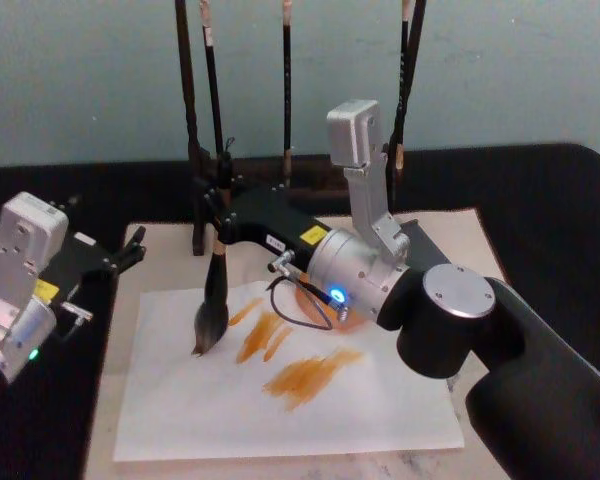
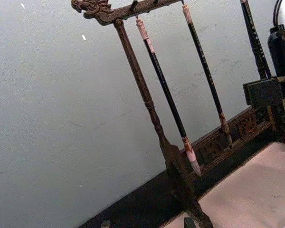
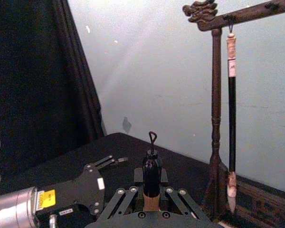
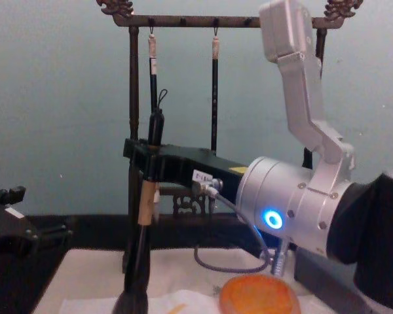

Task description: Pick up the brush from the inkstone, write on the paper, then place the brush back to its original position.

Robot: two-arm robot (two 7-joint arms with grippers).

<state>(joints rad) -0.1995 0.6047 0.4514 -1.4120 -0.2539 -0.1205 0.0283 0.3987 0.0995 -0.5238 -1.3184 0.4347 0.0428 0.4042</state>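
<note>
My right gripper (image 1: 218, 215) reaches in from the right and is shut on the brush (image 1: 217, 282), gripping its tan handle and holding it upright. The bushy dark tip touches the left part of the paper (image 1: 370, 405), which carries several orange strokes. The chest view shows the brush (image 4: 147, 199) in my right gripper (image 4: 150, 163), with the round orange inkstone (image 4: 259, 296) low down beneath my right wrist. In the right wrist view the brush's black cap and cord loop (image 3: 152, 166) rise between the jaws. My left gripper (image 1: 130, 250) rests open at the left, beside the mat.
A dark wooden brush rack (image 1: 285, 175) stands behind the paper with thin dark brushes (image 2: 166, 95) hanging from it. The paper lies on an off-white mat (image 1: 465, 235) on a black table. A pale wall closes the back.
</note>
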